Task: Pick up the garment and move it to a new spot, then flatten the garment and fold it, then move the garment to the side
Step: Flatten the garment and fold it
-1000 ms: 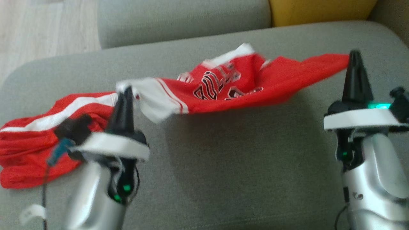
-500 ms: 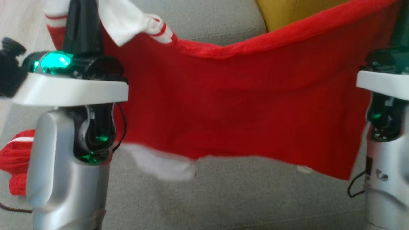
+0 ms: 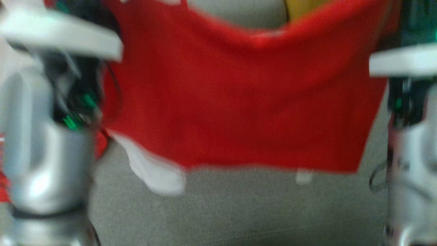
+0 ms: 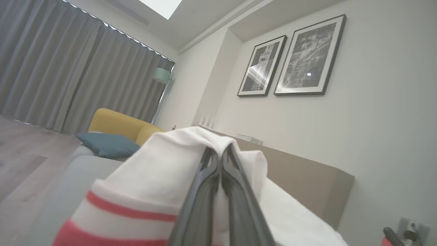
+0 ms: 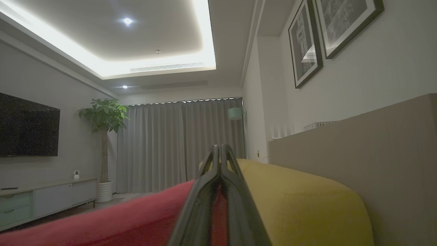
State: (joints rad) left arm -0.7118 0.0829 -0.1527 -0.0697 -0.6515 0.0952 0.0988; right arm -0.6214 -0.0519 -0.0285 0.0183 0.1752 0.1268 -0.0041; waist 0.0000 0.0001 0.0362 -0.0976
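Observation:
The garment, a red jersey with white sleeve trim, hangs spread out in the air above the grey sofa seat, and the head view is blurred. In the left wrist view my left gripper is shut on its white, red-striped sleeve. My right gripper is shut on a red edge of the garment. My left arm and right arm stand at either side of the cloth, which sags between them. Its lower hem hangs free above the seat.
Another red cloth lies on the seat at the far left, behind my left arm. A yellow cushion sits at the sofa's back right and also fills the lower right of the right wrist view. A wall with framed pictures stands behind.
Both grippers have lifted the garment off the sofa seat. It now hangs spread between them, higher and closer to the head camera than half a second ago.

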